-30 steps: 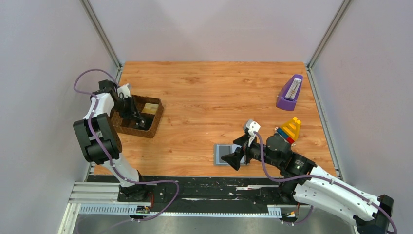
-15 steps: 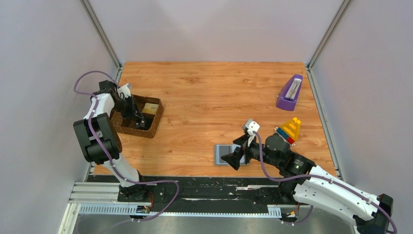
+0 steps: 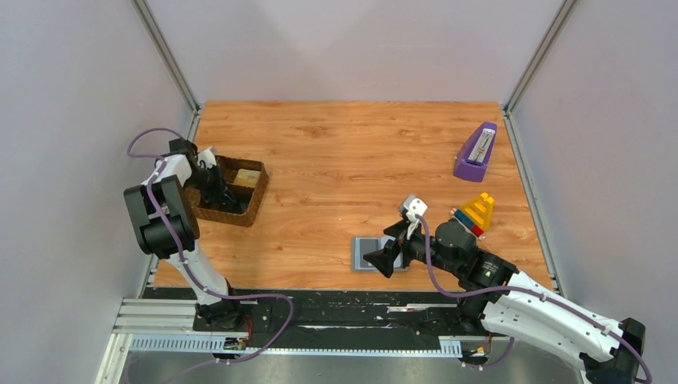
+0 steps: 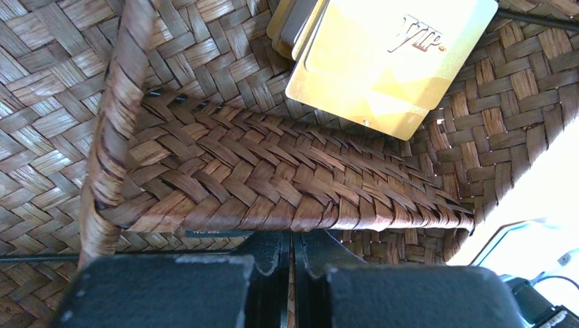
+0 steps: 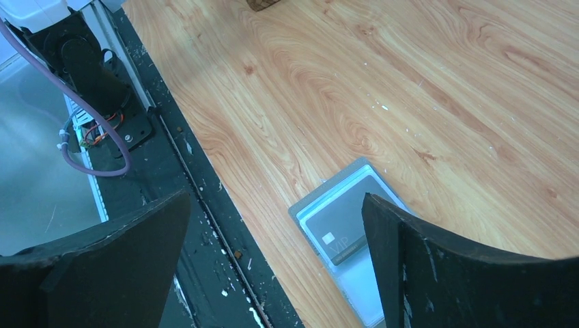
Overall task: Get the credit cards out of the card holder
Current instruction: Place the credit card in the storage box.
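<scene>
While a gold card (image 4: 389,61) lies in the tray (image 4: 205,178), we have a grey card (image 5: 339,232) to pull from the card holder (image 5: 365,290); left gripper (image 4: 292,270) pressed together, right gripper (image 5: 273,232) spread.

- The left gripper (image 4: 292,254) closes its jaws until they meet, over the woven tray (image 3: 249,210)
- The left arm (image 3: 160,218) pulls its elbow up the top view, its cable loop shifting with it

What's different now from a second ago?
The left gripper closed, seemingly on nothing, over the woven tray, and its arm shifted a little. The right gripper stayed open above the card holder, and the gold card still lies in the tray.
</scene>
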You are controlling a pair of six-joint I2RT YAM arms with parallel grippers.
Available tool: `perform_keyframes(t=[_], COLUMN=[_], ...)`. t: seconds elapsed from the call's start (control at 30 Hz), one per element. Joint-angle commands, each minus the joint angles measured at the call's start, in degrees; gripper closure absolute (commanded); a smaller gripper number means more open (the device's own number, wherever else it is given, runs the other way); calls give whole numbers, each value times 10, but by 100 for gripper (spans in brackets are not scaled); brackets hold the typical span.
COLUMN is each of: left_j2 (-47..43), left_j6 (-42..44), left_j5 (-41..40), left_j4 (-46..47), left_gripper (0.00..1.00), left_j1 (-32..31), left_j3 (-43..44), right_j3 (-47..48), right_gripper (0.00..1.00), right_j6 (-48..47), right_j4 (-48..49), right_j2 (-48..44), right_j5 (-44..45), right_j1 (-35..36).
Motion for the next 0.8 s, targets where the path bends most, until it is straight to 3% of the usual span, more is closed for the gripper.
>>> perform_keyframes(t=[0.0,0.27,0.5,0.77], left_j2=[0,-36,-94,-187], left_j6=[-15,-20,6,-11], left_j5=[-4,72,48,47], left_j4=[23,16,-74,-42], left_gripper=[96,90,89,86], left_j1=[2,1,-29,-113], left_j3=[0,29,105,71], right_j3=[-3,23,67,108], right_gripper=[0,2,0,4], right_j6=[-3,117,211,290], right_j4=[27,-2,-66,-125], right_j2=[5,62,125,182], right_j5=[23,157,195,232], right_j1=[-3,-4,-5,-6])
